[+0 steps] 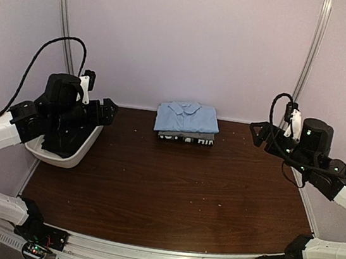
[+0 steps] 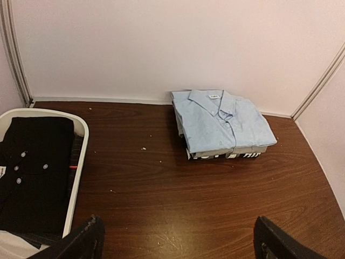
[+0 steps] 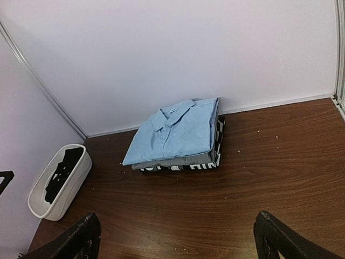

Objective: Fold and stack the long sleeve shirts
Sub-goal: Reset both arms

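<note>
Long sleeve shirts [image 1: 185,123] are lying folded in one stack at the middle of the table's [image 1: 171,193] far edge. The light blue shirt [image 1: 187,115] is resting on top, with the grey shirt [image 2: 226,154] directly beneath it and a black-and-white garment [image 3: 180,167] showing under both. A white basket [image 1: 74,153] is sitting at the left edge, holding a black shirt [image 2: 32,172]. The left gripper [image 2: 178,240] is hovering over the basket, fingers spread wide and holding nothing. The right gripper [image 3: 178,237] is hanging above the right edge, likewise spread and empty.
</note>
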`<state>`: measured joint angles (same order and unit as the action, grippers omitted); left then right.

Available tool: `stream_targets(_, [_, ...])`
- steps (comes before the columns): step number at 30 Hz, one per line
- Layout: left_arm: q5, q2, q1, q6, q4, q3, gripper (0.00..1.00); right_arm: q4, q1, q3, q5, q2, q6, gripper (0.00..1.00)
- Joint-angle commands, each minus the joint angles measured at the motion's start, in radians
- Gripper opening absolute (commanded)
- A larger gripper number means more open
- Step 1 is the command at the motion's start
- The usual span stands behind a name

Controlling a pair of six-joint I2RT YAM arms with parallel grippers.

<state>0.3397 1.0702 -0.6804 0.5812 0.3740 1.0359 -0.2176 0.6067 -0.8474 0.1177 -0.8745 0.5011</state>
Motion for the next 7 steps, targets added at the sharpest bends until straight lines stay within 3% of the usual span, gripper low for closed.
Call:
stream_targets(1, [-0.022,0.000,0.007,-0.034,-0.023,-0.017,0.98,-0.006,0.005,-0.014,0.025,0.031,0.005,1.00])
stream_targets(7, [-0.069,0.006,0.007,-0.064,-0.031,-0.017,0.98,0.006,0.005,-0.007,0.026,0.035,0.008,1.00])
